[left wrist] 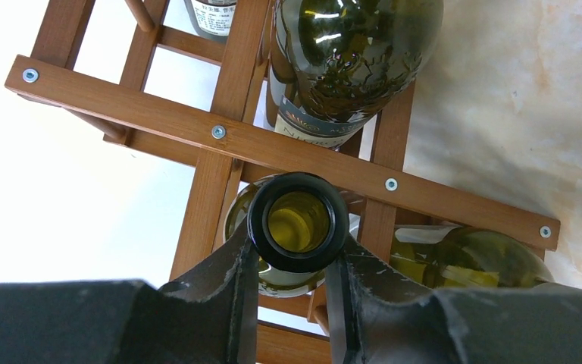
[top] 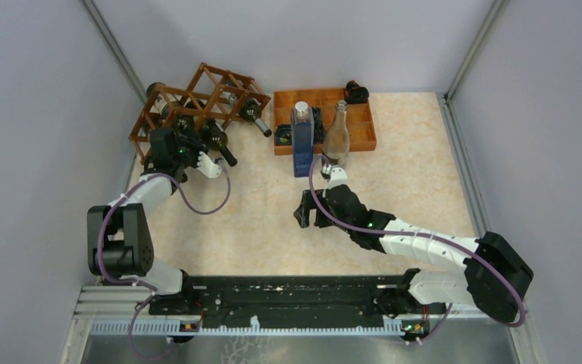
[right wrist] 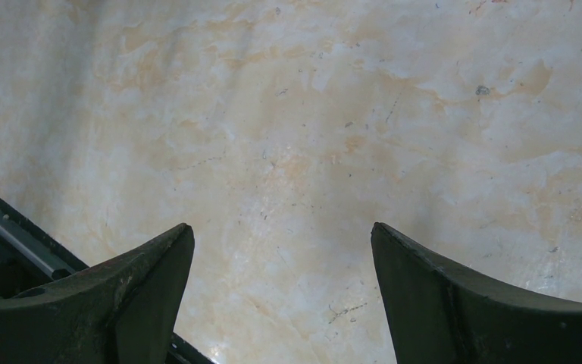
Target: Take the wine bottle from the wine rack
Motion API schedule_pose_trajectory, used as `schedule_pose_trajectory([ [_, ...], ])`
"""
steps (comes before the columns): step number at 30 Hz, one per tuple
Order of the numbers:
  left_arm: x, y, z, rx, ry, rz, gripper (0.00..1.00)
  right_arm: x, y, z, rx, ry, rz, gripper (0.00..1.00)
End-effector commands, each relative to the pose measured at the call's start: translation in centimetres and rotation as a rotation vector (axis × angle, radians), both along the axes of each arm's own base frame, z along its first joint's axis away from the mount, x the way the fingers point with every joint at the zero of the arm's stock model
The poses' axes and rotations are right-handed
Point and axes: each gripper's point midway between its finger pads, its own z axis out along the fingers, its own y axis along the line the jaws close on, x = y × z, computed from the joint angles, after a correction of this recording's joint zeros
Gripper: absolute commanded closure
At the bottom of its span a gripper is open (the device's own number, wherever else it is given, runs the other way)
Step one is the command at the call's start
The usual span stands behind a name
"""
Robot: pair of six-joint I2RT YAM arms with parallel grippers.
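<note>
The left jaws are clamped on the open mouth of a green wine bottle [left wrist: 298, 221], one finger pressed to each side of the dark glass lip. That bottle lies in a lower cell of the wine rack [left wrist: 220, 136], its neck poking out through the crossed wooden slats towards the wrist camera. Two more green bottles [left wrist: 348, 61] lie in neighbouring cells, one above and one to the right.

From above, the wine rack [top: 197, 98] stands at the far left of the desk [top: 409, 167], close to the left wall, with the left arm [top: 170, 148] reaching right up against its near side.

The right jaws stand wide apart with nothing between them, hanging over bare desk [right wrist: 311, 152] near the middle. Just beyond them a blue bottle [top: 302, 140] and a clear bottle [top: 336, 136] stand upright at the near edge of an orange compartment tray [top: 360, 129].
</note>
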Motion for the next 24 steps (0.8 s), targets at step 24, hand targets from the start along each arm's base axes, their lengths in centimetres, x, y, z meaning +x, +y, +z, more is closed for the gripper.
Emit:
schedule_pose_trajectory([
  [24, -15.4, -2.6, -4.4, 0.043, 0.185, -0.148, 1.00, -0.3, 0.8, 2.9, 0.104, -0.053, 0.018, 0.14],
])
